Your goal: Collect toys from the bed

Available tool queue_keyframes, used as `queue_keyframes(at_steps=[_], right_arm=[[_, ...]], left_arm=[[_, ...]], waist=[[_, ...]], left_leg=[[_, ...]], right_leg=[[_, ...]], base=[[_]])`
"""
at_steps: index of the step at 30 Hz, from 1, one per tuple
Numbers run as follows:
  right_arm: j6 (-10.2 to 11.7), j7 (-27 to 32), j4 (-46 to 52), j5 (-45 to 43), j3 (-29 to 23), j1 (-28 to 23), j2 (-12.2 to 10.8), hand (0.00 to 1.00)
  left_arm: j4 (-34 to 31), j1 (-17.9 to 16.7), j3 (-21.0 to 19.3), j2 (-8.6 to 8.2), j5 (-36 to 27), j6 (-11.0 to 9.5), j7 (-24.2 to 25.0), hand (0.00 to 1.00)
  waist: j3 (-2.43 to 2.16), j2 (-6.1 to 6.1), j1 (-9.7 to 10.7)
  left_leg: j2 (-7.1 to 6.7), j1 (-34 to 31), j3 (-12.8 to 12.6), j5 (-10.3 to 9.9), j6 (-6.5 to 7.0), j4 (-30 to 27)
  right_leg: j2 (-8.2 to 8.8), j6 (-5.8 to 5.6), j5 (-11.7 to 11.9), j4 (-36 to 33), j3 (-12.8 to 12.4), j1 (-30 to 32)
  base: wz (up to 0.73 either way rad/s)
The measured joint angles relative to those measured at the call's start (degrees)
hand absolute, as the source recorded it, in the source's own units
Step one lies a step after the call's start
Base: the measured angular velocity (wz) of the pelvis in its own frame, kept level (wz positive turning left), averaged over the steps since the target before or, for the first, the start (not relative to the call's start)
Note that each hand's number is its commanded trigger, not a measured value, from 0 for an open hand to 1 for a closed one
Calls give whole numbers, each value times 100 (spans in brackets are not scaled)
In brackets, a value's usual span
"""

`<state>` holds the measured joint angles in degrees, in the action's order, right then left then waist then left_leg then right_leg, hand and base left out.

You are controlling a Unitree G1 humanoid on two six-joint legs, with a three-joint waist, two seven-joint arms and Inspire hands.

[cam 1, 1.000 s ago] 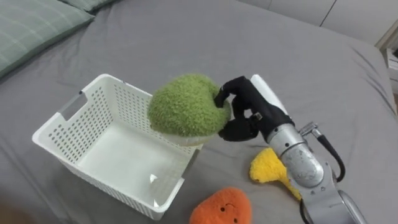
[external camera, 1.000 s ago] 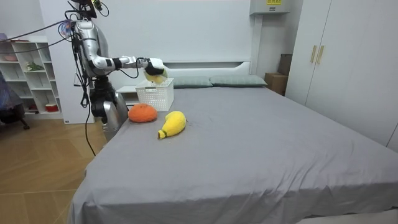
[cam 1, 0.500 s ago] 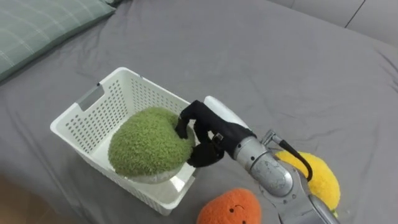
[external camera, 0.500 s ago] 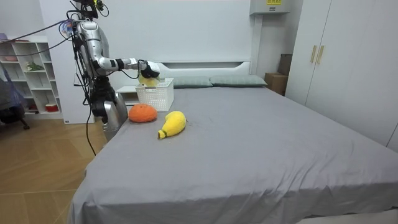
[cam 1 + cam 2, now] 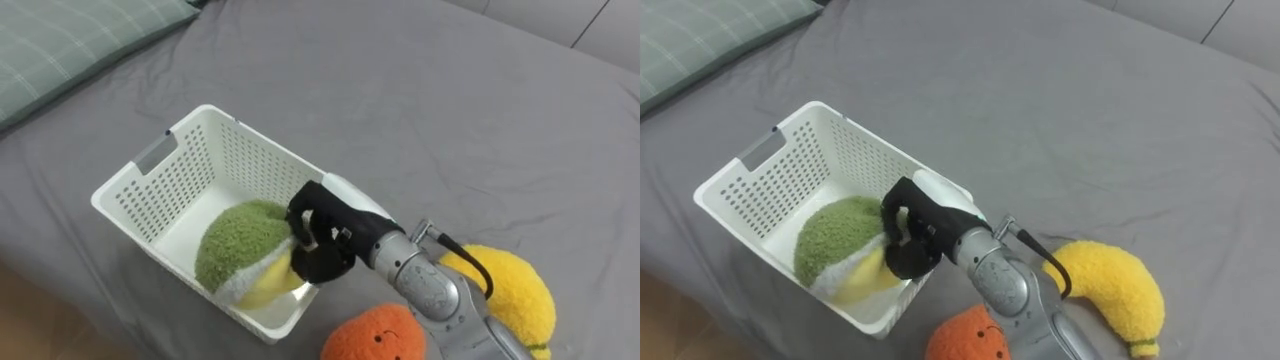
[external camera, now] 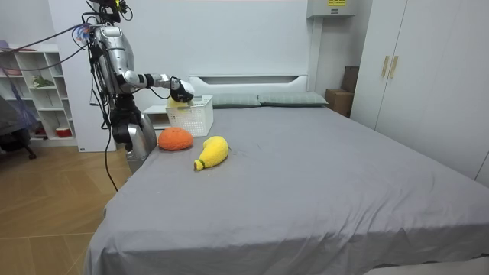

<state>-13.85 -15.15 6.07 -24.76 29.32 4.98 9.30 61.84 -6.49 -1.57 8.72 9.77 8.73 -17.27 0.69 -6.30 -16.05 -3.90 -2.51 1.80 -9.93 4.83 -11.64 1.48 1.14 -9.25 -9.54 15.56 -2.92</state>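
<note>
Lower centre of the frame, the right hand (image 5: 322, 240) reaches over the white basket's (image 5: 150, 168) near rim, fingers (image 5: 303, 212) curled on the green plush toy (image 5: 232, 250) to set it low inside. The orange plush (image 5: 375, 335) and yellow plush (image 5: 512, 296) lie on the grey bed (image 5: 450, 110) at lower right, waiting to be collected
</note>
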Motion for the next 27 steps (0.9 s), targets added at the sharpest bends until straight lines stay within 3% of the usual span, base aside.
queue_keyframes(at_steps=[18,27], right_arm=[[0,-69,1,-13,89,-2,-44,0],[8,25,5,37,-59,-1,-55,0]], left_arm=[[5,33,43,27,10,47,-21,0],[0,44,65,27,-2,-40,-132,0]], waist=[[0,-1,67],[-8,-11,339]], left_leg=[[-4,-25,14,0,1,-10],[-8,-19,8,29,11,-14]], right_leg=[[5,0,0,2,25,12],[13,-2,1,-2,32,8]], base=[[0],[0]])
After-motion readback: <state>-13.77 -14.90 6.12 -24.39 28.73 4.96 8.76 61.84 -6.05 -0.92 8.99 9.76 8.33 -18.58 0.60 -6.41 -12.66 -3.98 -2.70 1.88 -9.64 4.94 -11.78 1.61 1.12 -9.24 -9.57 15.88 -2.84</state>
